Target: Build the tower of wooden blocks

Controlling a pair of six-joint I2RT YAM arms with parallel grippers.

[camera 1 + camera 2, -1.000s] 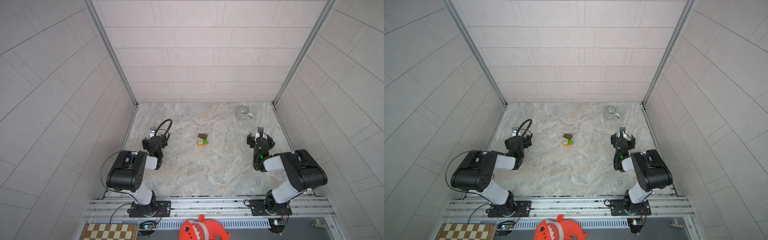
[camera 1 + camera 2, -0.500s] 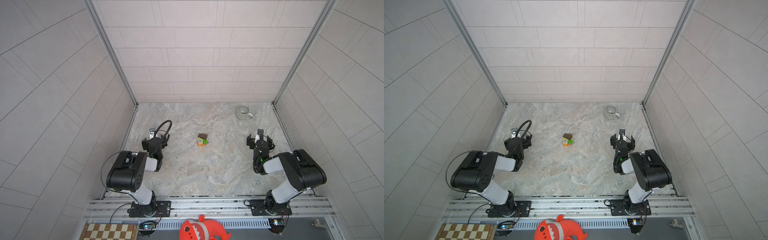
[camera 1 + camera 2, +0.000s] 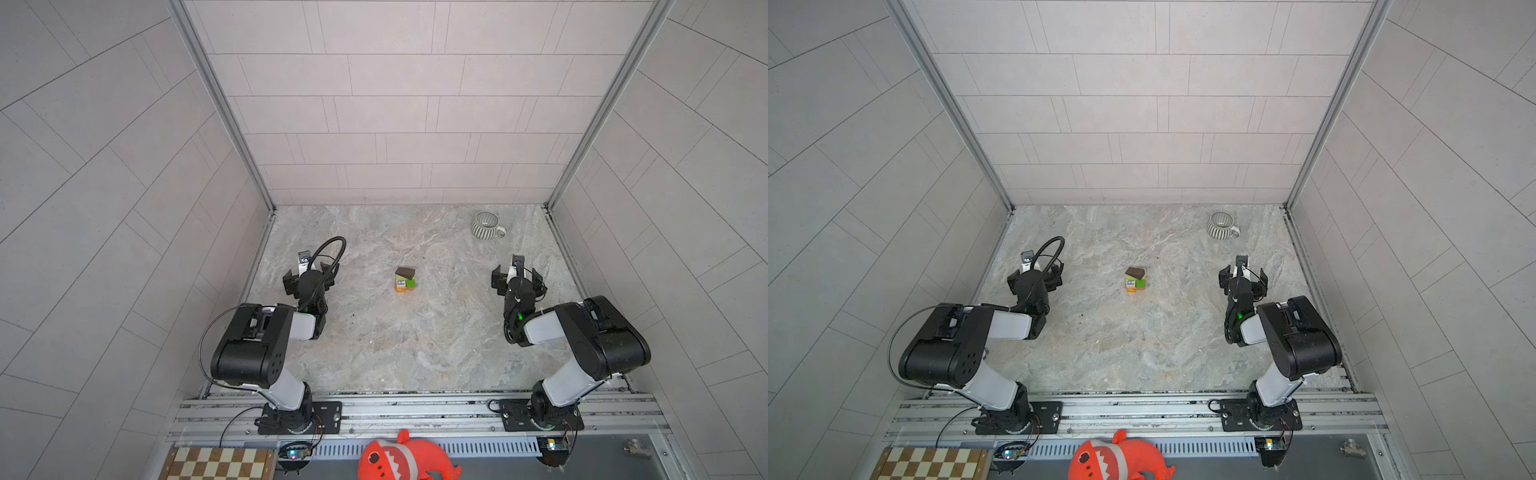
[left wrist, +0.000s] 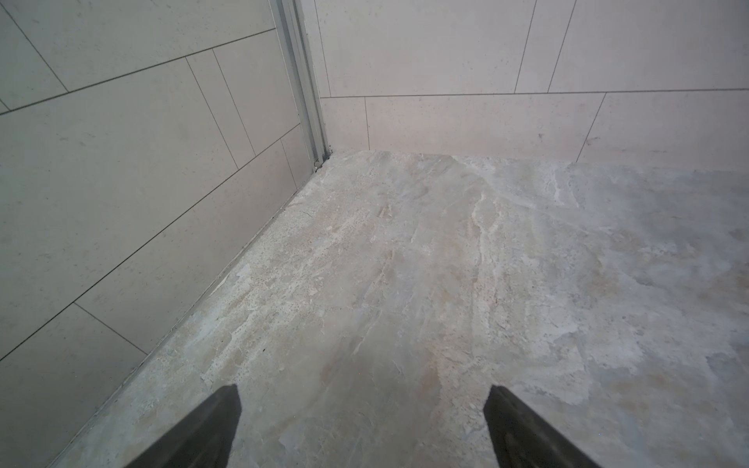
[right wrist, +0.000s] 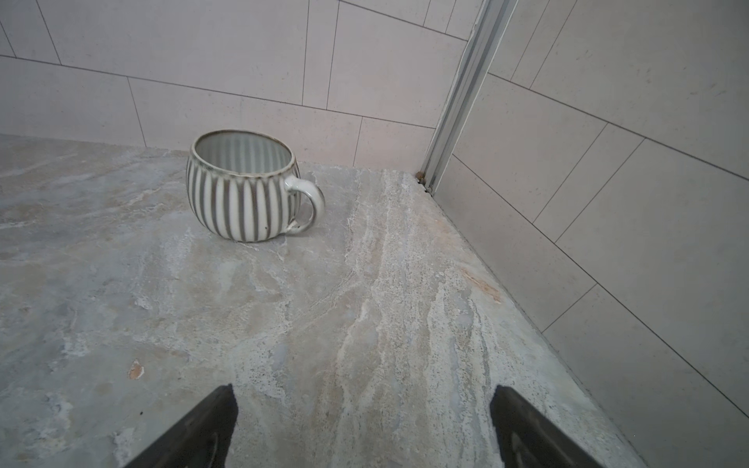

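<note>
Top views, tower: there it is, the wood block tower, standing at the centre of the frame in both top views on the marbled tabletop, well apart from both arms.
Top views, blocks: a dark brown block caps it; under that a lettered block sits beside a green block, and an orange block shows at the base.
Top views, left gripper: the left gripper sits left of centre, jaws spread wide and released, nothing between them.
Top views, right gripper: the right gripper sits right of centre, spread just as wide, holding nothing.
Top views, mug: a striped mug stands upright in the upper right of the tabletop, near the back corner.
Top views, front edge: a red plush shark lies at bottom centre and a checkerboard at bottom left.
Left wrist: the two dark fingers are splayed, with only bare tabletop between them; a corner of the tiled walls lies ahead.
Right wrist: here too the fingers are wide apart and empty; the striped mug stands upright ahead, well clear of them, its handle towards the wall corner.
</note>
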